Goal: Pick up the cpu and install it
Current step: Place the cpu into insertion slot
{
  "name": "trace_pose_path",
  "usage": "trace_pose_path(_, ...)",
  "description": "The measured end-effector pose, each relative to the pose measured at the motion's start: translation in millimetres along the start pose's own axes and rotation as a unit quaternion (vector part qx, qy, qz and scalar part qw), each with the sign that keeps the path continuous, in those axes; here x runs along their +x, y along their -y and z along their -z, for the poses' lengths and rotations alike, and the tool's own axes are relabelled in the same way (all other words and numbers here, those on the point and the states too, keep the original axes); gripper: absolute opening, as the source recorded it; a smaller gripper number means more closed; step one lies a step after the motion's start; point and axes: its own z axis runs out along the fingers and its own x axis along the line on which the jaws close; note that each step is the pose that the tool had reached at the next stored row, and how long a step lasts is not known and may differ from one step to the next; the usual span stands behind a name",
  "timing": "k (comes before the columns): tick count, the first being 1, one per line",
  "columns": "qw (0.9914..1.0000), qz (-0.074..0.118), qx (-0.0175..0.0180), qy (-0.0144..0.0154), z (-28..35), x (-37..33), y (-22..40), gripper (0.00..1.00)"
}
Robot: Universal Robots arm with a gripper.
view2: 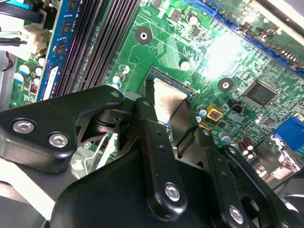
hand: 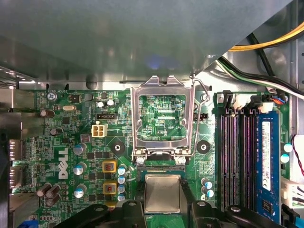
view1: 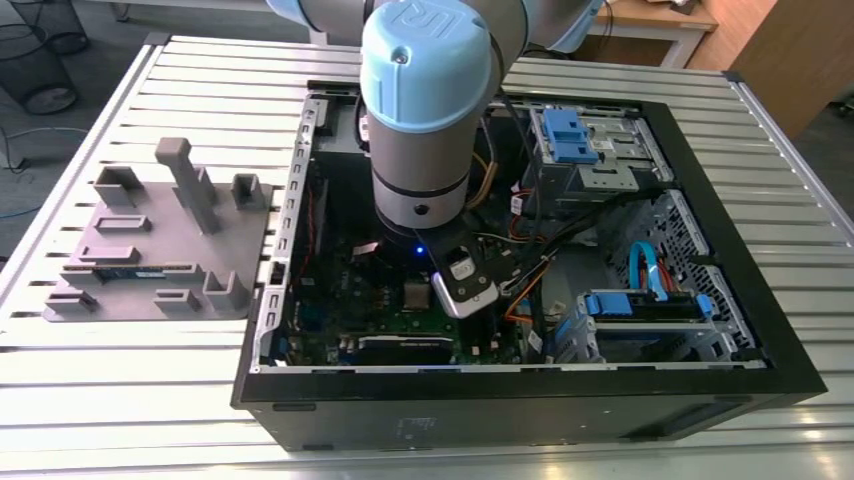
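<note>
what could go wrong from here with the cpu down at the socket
1. The cpu is at the gripper, right over the socket. It is hard to tell whether it sits square, and a skewed seat could damage the contacts.
2. The raised socket frame stands just beside the gripper, so a sideways move might catch it.
3. Loose cables lie close to the arm inside the case and could snag.

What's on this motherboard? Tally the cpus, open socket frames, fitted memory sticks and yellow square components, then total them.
cpu: 1
open socket frame: 1
blue memory stick: 1
yellow square components: 3
Total: 6
</note>
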Motion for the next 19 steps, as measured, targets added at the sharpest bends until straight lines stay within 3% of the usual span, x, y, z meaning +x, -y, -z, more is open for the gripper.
trace_pose_path(19, 0.99996, 0.009, 0.0, -0.0005, 1.8, 0.0, 0.1, 0.38)
